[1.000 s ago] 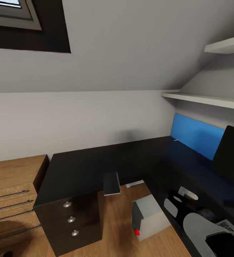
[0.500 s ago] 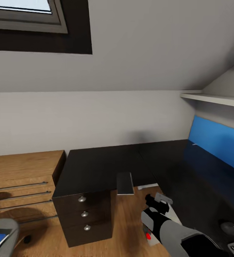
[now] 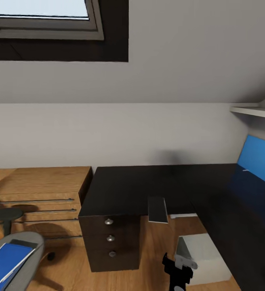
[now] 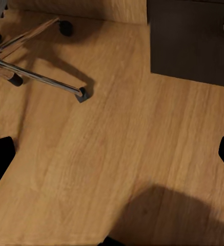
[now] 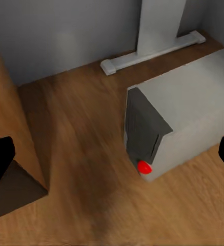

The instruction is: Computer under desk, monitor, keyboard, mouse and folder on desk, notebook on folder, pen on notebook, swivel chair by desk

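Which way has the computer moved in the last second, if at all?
No, it hasn't. The computer keeps its place beside the desk drawers; the camera turned, shifting the whole view.

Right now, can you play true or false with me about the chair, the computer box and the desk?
1. A blue folder lies on the swivel chair. True.
2. The computer sits on top of the desk. False: it stands on the wooden floor, beside the desk.
3. The desk's drawer unit has three silver knobs. True.
4. The right end effector is holding the computer. False: its fingers are spread apart with nothing between them.
5. The left end effector hangs open over bare floor near the chair's chrome base. True.
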`<state>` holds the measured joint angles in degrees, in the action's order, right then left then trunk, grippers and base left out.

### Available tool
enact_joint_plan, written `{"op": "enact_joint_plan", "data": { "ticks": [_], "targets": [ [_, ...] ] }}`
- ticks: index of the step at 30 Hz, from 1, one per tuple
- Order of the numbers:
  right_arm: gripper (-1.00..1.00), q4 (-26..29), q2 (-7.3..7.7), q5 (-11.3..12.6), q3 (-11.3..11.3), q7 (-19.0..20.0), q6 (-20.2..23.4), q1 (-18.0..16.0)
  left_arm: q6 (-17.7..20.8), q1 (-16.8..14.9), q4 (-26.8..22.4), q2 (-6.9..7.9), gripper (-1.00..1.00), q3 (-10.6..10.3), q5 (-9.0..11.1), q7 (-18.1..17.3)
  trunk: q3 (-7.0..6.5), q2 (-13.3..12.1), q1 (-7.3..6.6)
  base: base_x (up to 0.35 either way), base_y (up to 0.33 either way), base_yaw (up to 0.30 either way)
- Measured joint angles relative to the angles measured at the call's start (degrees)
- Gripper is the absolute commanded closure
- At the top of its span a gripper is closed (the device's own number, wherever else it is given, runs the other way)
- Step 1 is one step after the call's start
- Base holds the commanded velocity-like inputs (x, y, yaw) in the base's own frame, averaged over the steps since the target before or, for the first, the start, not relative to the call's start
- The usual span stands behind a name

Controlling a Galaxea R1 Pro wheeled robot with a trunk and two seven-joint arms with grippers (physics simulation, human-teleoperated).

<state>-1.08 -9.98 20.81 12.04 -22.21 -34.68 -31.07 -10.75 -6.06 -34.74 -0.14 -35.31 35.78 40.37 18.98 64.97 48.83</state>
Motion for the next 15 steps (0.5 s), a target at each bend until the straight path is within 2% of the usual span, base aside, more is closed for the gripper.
{"op": "enact_joint_plan", "data": {
  "ticks": [4,6,11,15],
  "targets": [
    [-1.0,0.25,-0.01,0.17,0.07,1.48,-0.5,0.72,-0.02,0.0,0.14,0.0,-1.0,-0.03,0.0,0.0,0.0,0.0,0.0,0.0,0.0,0.284],
    [-1.0,0.33,0.49,0.37,-0.03,3.6,-0.57,0.9,-0.02,0.0,0.17,0.0,-1.0,-0.1,0.0,0.0,0.0,0.0,0.0,0.0,0.0,0.285],
    [-1.0,0.3,0.64,0.44,-0.04,4.46,-0.59,0.96,-0.03,0.0,0.18,-0.01,-1.0,-0.16,0.0,0.0,0.0,0.0,0.0,0.0,0.0,0.283],
    [-1.0,0.13,0.79,0.22,-0.01,4.72,-0.64,0.98,-0.03,-0.01,0.21,-0.05,-1.0,-0.18,0.0,0.0,-0.01,0.0,0.0,0.0,0.0,0.142]
  ]
}}
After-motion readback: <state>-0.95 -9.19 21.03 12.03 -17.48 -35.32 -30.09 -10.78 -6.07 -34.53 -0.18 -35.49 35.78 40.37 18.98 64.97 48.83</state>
